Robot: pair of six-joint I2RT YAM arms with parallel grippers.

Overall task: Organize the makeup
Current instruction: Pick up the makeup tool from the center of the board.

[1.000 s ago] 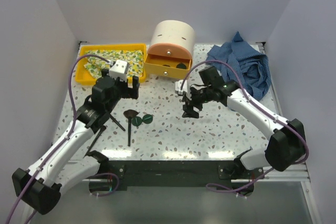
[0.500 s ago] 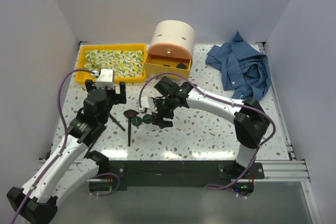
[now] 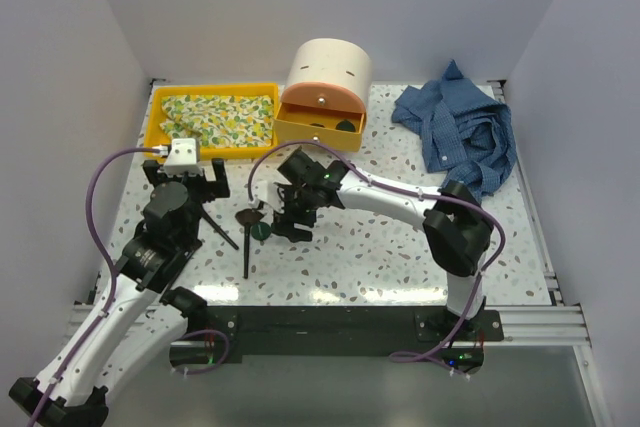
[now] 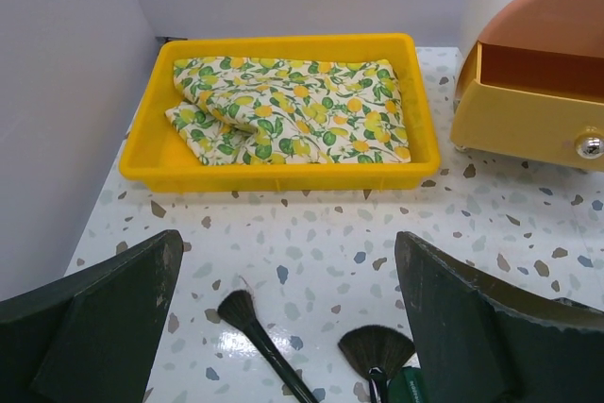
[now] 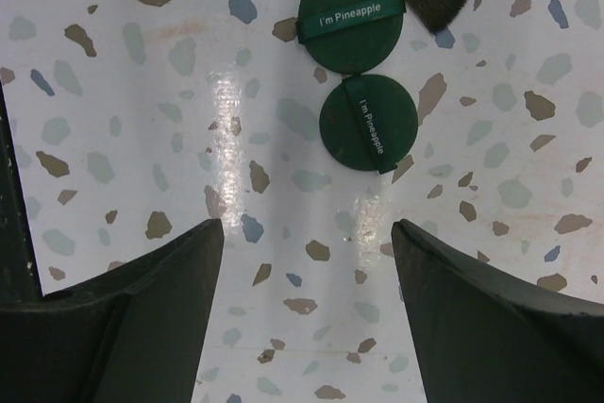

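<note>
Terrazzo tabletop (image 3: 380, 247): fan brush (image 3: 246, 250) lies near-far, head apparently far end.

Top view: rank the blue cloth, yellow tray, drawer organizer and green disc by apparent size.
1. Blue cloth and yellow tray: footprints look about alike, so not ranked against each other.
2. Drawer organizer.
3. Green disc: smallest by far.

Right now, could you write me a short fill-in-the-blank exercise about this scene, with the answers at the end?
1. The yellow tray holds a leaf-patterned ___.
2. In front of the right gripper lie ___ green discs.
3. Each disc's band reads "I'm ___".
4. The left gripper is ___ and holds nothing.
Answers: cloth; two; Pineapple; open.
</note>
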